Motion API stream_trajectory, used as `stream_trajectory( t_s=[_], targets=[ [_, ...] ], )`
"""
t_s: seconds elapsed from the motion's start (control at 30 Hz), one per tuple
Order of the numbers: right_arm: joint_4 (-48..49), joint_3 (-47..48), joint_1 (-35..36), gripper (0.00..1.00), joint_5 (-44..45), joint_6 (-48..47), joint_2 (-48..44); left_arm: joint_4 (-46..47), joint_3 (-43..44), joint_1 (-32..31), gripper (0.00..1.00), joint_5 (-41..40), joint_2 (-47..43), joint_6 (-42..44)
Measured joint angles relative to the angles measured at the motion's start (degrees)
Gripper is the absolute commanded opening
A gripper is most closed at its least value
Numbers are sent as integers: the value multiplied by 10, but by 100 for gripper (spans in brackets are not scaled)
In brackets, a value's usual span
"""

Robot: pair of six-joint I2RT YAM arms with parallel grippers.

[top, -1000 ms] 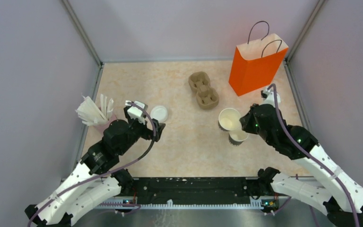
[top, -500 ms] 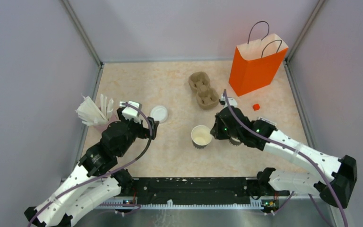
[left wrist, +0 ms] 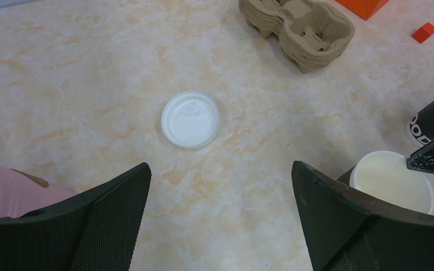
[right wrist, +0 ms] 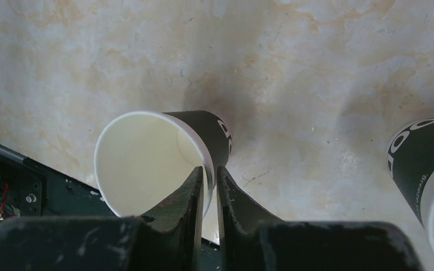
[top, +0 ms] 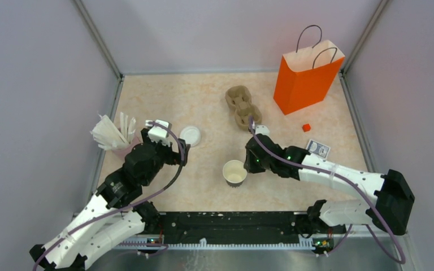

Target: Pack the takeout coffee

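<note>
The takeout coffee cup [top: 235, 173] stands open-topped in the middle of the table, dark-walled with a cream inside [right wrist: 141, 161]. My right gripper [top: 247, 164] pinches its rim on the right side, one finger inside and one outside [right wrist: 209, 172]. Its round white lid [top: 190, 135] lies flat on the table to the left [left wrist: 190, 120]. My left gripper [top: 179, 153] hovers just short of the lid, open wide with nothing between its fingers [left wrist: 220, 169]. The cup also shows at the lower right of the left wrist view [left wrist: 393, 180].
A second dark cup [right wrist: 424, 164] stands right of the held one [left wrist: 432, 118]. The brown pulp tray [top: 243, 106] and the orange bag [top: 305, 79] are at the back. A red cube [top: 306, 127], a small card [top: 318, 149] and a pink holder of stirrers [top: 113, 135] also lie about.
My right arm swept left from the right side to the table's middle, bringing the open cup along. The card it was covering now shows. My left arm barely moved.
</note>
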Motion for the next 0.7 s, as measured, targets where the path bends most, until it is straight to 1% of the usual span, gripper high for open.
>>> stream_trajectory(
  t_s=[0.07,0.1,0.23,0.33,0.43,0.5,0.6,0.63,0.7],
  targets=[
    [2,0,0,29,3,2,-2,1,0,0,99,0,2,0],
    [1,0,0,31,5,2,-3,1,0,0,99,0,3,0],
    [-7,1,0,32,10,-1,-25,2,0,0,99,3,27,-2],
    [-12,1,0,33,12,-6,-64,0,1,0,99,10,64,-12],
    [-10,0,1,47,12,-16,-115,-9,13,0,97,22,123,-24],
    [5,-11,1,54,9,-27,-167,-19,31,0,94,26,168,-28],
    [26,-44,1,70,1,-42,-252,-34,78,5,90,33,249,-30],
    [31,-56,1,74,-1,-46,-280,-35,91,9,88,41,270,-30],
    [42,-77,1,77,-5,-55,-325,-37,119,26,85,60,309,-28]
  ],
)
